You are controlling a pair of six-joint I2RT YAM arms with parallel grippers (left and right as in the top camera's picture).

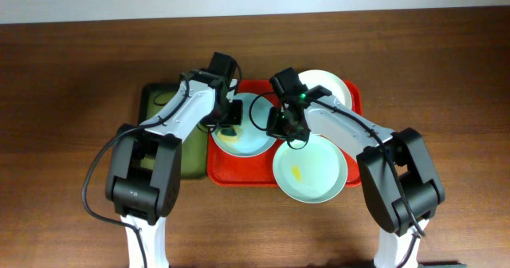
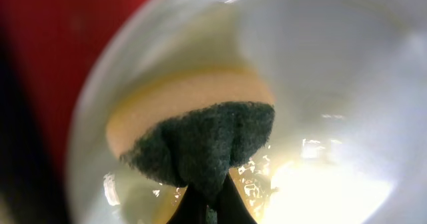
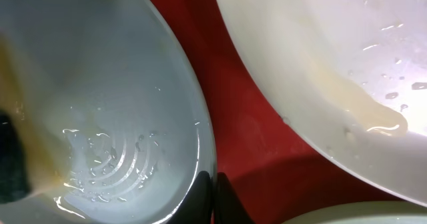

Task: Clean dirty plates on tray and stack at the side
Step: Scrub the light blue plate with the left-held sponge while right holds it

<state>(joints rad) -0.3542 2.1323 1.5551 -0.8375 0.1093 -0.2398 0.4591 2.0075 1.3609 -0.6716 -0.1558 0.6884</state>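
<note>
The left gripper (image 2: 208, 203) is closed narrowly on a sponge (image 2: 200, 134). It pinches the dark green scouring side from above, and the yellow foam side presses down into the pale blue plate (image 2: 333, 84). In the left wrist view the sponge's long axis lies across the picture, close to the plate's rim. The plate's bowl is wet and shiny around it.

The right gripper (image 3: 215, 196) is also drawn narrow. It sits at the opposite, right-hand rim of the same pale blue plate and seems to pinch that rim between its fingertips, though the contact is at the very edge of the right wrist view.

The plates are round, so none has a long axis, and all three face up. The pale blue plate lies in the left half of the red tray (image 1: 223, 172). The white plate (image 1: 328, 86) is in the tray's far right corner, with a yellowish streak on its inner wall. The pale green plate (image 1: 311, 168) sits at the near right and overhangs the tray's front rim, with a yellow smear (image 1: 297, 172) near its middle.

The red tray's long axis runs side to side across the table (image 1: 64, 76). A dark green tray (image 1: 155, 100) lies just beside its left edge, with its long axis running front to back.
</note>
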